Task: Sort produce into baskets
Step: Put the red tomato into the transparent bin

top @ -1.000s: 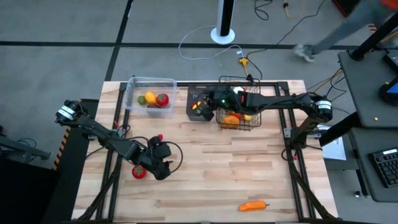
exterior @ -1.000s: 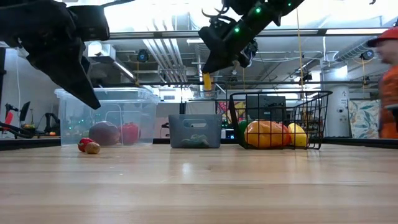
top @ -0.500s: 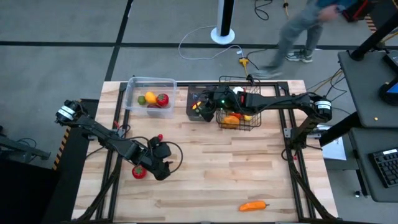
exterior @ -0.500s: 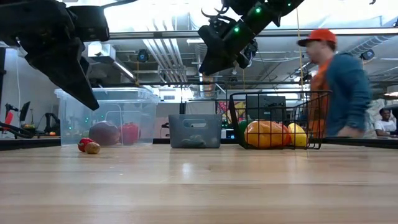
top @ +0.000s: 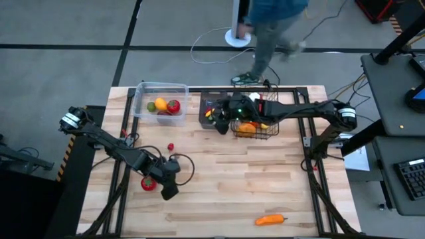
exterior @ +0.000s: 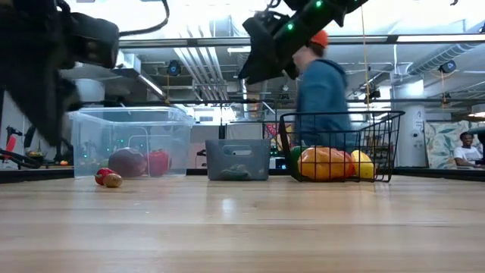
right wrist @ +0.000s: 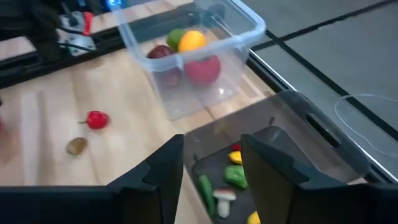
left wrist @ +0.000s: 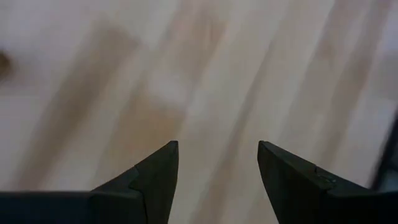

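My right gripper (right wrist: 211, 163), now released, hovers above the dark bin (right wrist: 292, 134); left gripper (left wrist: 217, 165) open over bare table (left wrist: 205, 68).

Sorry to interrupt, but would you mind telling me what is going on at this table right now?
A two-armed robot is sorting toy produce into three containers. The right gripper hangs open and empty over the dark bin, which already holds small pieces. The left gripper, open and empty, is low over the bare wood near a red fruit. The clear tub and wire basket hold produce; an orange pepper lies loose. A person walks behind.
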Robot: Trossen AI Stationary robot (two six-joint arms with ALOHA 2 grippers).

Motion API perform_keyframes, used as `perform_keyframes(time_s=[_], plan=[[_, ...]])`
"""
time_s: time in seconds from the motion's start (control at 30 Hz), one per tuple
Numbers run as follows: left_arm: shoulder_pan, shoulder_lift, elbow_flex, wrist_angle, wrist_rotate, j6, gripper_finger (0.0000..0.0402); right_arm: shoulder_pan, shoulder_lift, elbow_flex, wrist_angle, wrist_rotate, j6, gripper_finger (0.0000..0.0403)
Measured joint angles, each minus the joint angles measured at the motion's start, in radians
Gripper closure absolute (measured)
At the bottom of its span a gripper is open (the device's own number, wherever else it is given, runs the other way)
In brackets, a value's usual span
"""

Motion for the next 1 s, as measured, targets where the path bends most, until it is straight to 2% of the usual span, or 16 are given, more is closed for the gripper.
perform_keyframes(time_s=[0.1, 0.2, 0.3, 0.37, 0.47, 0.53, 0.63, 0.83, 1.0], plan=[[-0.008, 0.000, 0.041, -0.093, 0.087, -0.086, 0.0200, 0.023, -0.005, 0.011, -0.001, 0.000, -0.003, 0.0254], [-0.032, 0.000, 0.116, -0.233, 0.118, -0.144, 0.0200, 0.046, -0.006, 0.019, -0.003, -0.001, -0.015, 0.0254], [-0.068, 0.000, 0.219, -0.383, 0.107, -0.194, 0.0200, 0.065, -0.006, 0.020, -0.005, 0.000, -0.022, 0.0251], [-0.093, 0.000, 0.283, -0.508, 0.058, -0.251, 0.0200, 0.074, -0.006, 0.020, -0.005, -0.001, -0.021, 0.0250], [-0.125, 0.000, 0.330, -0.700, 0.041, -0.348, 0.0200, 0.089, -0.006, 0.020, -0.005, 0.000, -0.022, 0.0251], [-0.143, 0.000, 0.339, -0.766, 0.063, -0.403, 0.0200, 0.099, -0.006, 0.020, -0.005, 0.000, -0.022, 0.0253], [-0.157, 0.000, 0.324, -0.780, 0.097, -0.458, 0.0200, 0.113, -0.006, 0.020, -0.005, 0.000, -0.023, 0.0255], [-0.179, 0.009, 0.296, -0.765, 0.100, -0.507, 0.0199, 0.126, -0.006, 0.020, -0.005, 0.000, -0.024, 0.0245], [-0.185, 0.030, 0.296, -0.760, 0.128, -0.510, 0.0171, 0.130, -0.006, 0.020, -0.005, 0.000, -0.021, 0.0236]])
